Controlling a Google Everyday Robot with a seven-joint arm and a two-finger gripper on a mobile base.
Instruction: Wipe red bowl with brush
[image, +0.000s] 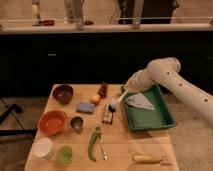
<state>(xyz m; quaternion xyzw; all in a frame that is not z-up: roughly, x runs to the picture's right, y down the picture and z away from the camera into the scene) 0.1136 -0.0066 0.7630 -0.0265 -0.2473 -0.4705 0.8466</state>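
The red bowl sits at the left side of the wooden table, wide and orange-red. My gripper hangs over the table's middle, just left of the green tray, shut on the brush. The brush's pale handle slants down-left from the gripper. Its bristle head hovers above a small wooden block. The brush is well to the right of the red bowl and apart from it.
A maroon bowl, blue sponge, orange fruit and metal cup lie between brush and red bowl. The green tray holds a pale cloth. A green-handled utensil, two cups and a yellow item lie near the front.
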